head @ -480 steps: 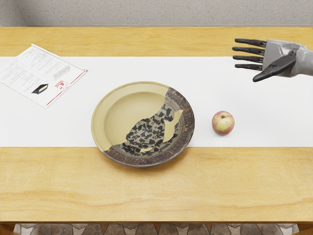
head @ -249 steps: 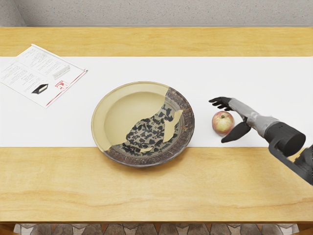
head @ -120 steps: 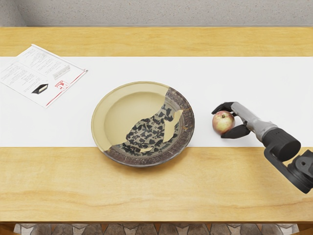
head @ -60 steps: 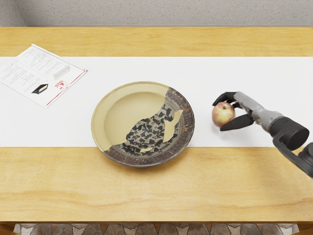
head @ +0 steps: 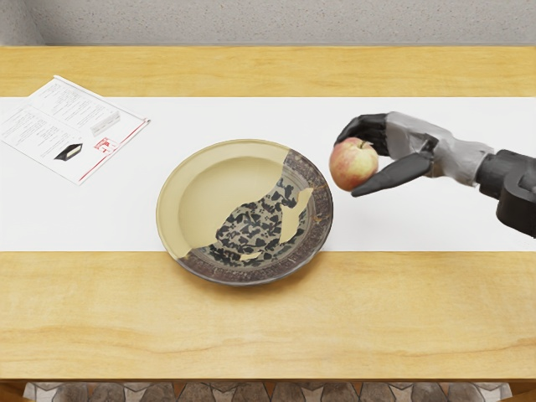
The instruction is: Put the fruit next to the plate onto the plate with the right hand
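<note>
A red and yellow apple [head: 353, 164] hangs in the air just beyond the plate's right rim, held by my right hand [head: 373, 157], whose dark fingers curl over its top and whose thumb presses from below. The arm reaches in from the right edge. The round plate [head: 193, 180] lies at the table's middle on a white runner, tan on the left with a dark mottled pattern on its right and lower part. Nothing lies on the plate. My left arm is out of view.
A printed paper sheet [head: 67, 126] lies at the far left on the white runner [head: 435, 226]. Bare wooden table [head: 268, 318] runs along the front, and the far table edge meets a grey wall.
My right hand came down to the apple, closed on it, and has lifted it up and to the left, from the runner toward the plate's right rim.
</note>
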